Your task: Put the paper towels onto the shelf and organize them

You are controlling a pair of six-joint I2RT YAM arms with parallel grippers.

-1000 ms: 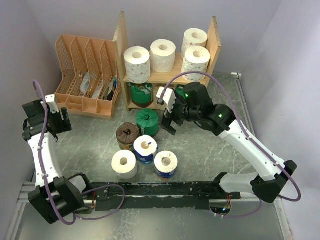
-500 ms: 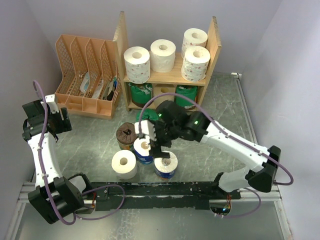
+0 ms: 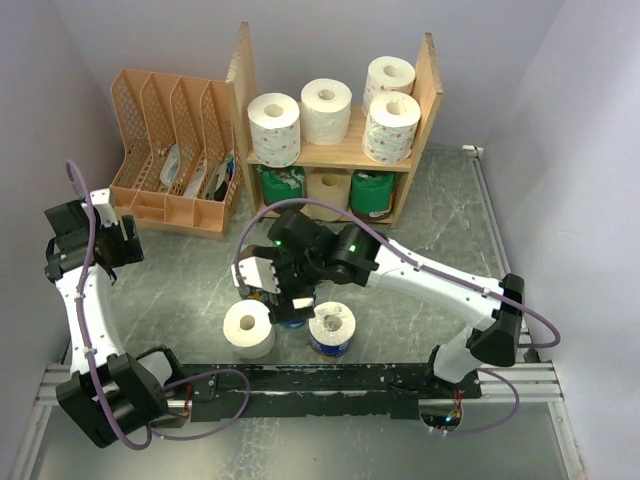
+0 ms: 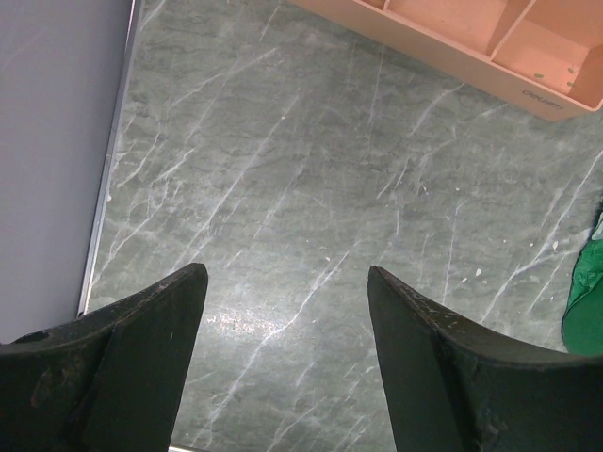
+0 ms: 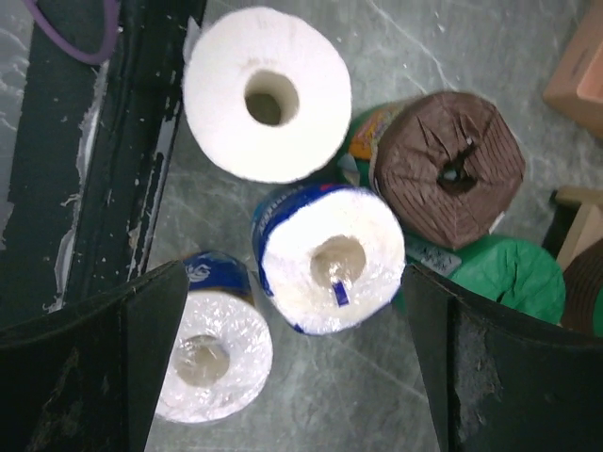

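- Light wooden two-tier shelf with slanted side panels [image 3: 431,85]: is standing at the back of the grey-green marbled table [image 4: 283,141].
- Four white paper towel rolls [image 3: 326,105]: are standing upright on the shelf's upper tier.
- Two green-wrapped rolls [image 3: 283,185]: are sitting in the shelf's lower tier, with a pale brown item [image 3: 328,188] between them.
- Peach plastic slotted file organizer [image 3: 175,150]: is standing just beside the shelf's left panel.
- Plain white paper towel roll [image 5: 267,94]: is standing hole-up on the table in front of the shelf, farthest from it in a loose cluster.
- Blue-wrapped paper towel roll [image 5: 330,259]: is standing in the middle of that cluster.
- Second blue-wrapped roll in clear film [image 5: 203,353]: is standing just beside the first, about as far from the shelf as the white one.
- Brown-wrapped paper towel roll [image 5: 448,169]: is standing on the shelf side of the cluster.
- Green-wrapped floor roll [image 5: 509,278]: is standing nearest the shelf and is partly hidden.
- Right gripper [image 5: 294,275]: is hovering over the cluster in front of the shelf, fingers spread wide to either side of the middle blue-wrapped roll and pinching nothing.
- Left gripper [image 4: 285,278]: is hanging over bare table well to the left of the shelf, fingers spread apart and holding nothing.
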